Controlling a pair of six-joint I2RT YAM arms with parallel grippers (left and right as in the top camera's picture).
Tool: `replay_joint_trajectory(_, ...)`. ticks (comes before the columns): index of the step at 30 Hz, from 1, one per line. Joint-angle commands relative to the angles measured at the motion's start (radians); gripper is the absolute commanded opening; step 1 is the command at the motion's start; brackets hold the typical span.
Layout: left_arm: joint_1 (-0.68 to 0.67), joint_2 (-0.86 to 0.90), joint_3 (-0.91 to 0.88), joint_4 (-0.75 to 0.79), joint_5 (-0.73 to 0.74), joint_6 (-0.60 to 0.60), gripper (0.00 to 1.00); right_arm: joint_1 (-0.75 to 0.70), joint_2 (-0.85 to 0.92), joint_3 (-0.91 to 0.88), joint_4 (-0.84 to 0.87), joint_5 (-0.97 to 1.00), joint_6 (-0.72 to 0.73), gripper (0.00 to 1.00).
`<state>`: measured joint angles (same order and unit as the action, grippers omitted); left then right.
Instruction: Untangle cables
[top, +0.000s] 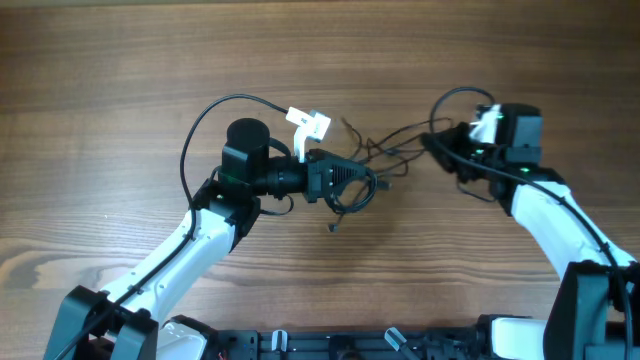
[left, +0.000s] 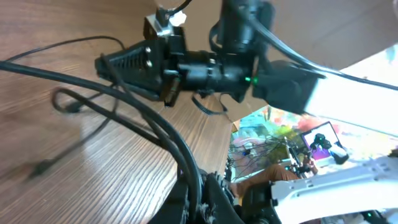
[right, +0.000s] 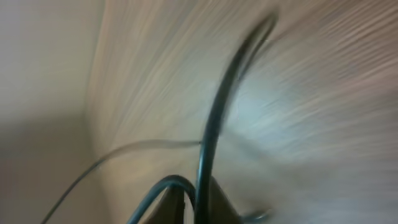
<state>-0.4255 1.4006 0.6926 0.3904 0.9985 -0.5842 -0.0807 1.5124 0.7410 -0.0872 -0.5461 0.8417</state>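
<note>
Black cables (top: 392, 148) hang in a loose snarl above the wooden table (top: 120, 60), midway between the two arms, with several thin strands crossing one another. One loose end trails toward the near edge, below the left gripper (top: 370, 183).

Left gripper: closed. In its wrist view two cords run straight down into the fingers, so it is judged to be clamped on the cables.

Right gripper (top: 430, 143): at the far side of the snarl, touching or just beside the strands. Its wrist view is blurred and shows one cord passing close to the fingers. The jaws are nearly closed; whether they are opening or closing cannot be told.

Progress: early to middle. The strands are drawn out between the arms rather than bunched tight, but no cord lies apart from the others.

Outstanding: the crossings need clearing and each cord needs laying out singly.
</note>
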Motion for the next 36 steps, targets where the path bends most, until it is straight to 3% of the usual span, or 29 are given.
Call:
replay_joint_trajectory(1, 0.011, -0.08, 0.027, 0.039, 0.224, 0.032, 0.04, -0.184, 0.061, -0.026, 0.0, 0.414, -0.006, 0.73)
replay_joint_trajectory(2, 0.011, -0.08, 0.027, 0.034, 0.224, 0.063, 0.05, -0.193, 0.061, -0.026, 0.005, 0.29, -0.047, 0.9)
replay_joint_trajectory(3, 0.011, -0.08, 0.027, 0.009, 0.222, 0.114, 0.06, -0.193, 0.061, -0.026, 0.008, 0.198, -0.085, 0.94)
replay_joint_trajectory(6, 0.011, -0.079, 0.027, -0.079, 0.134, 0.186, 0.05, -0.193, 0.061, -0.026, 0.011, 0.013, -0.135, 0.95)
replay_joint_trajectory(9, 0.011, -0.079, 0.027, -0.166, -0.065, 0.182, 0.04, -0.191, 0.061, -0.026, 0.008, -0.22, -0.135, 0.93)
replay_joint_trajectory(13, 0.011, -0.079, 0.027, -0.233, -0.307, 0.101, 0.04, -0.191, 0.061, -0.026, 0.008, -0.435, -0.113, 0.79)
replay_joint_trajectory(16, 0.011, -0.079, 0.027, -0.23, -0.425, 0.074, 0.04, -0.187, 0.061, -0.026, 0.008, -0.549, -0.018, 0.73)
replay_joint_trajectory(21, -0.022, -0.079, 0.027, -0.182, -0.405, 0.088, 0.04, -0.086, 0.061, -0.026, 0.01, -0.563, 0.118, 0.66)
replay_joint_trajectory(23, -0.056, -0.079, 0.027, -0.182, -0.405, 0.146, 0.04, 0.002, 0.061, -0.026, 0.032, -0.562, 0.158, 0.65)
replay_joint_trajectory(27, -0.09, -0.079, 0.027, -0.183, -0.406, 0.162, 0.04, 0.106, 0.061, -0.026, 0.164, -0.551, 0.238, 0.64)
replay_joint_trajectory(31, -0.093, -0.079, 0.027, -0.185, -0.407, 0.162, 0.04, 0.157, 0.061, -0.026, 0.209, -0.579, 0.314, 0.49)
replay_joint_trajectory(36, -0.093, -0.079, 0.027, -0.185, -0.417, 0.161, 0.04, 0.221, 0.061, -0.026, 0.206, -0.619, 0.313, 0.4)
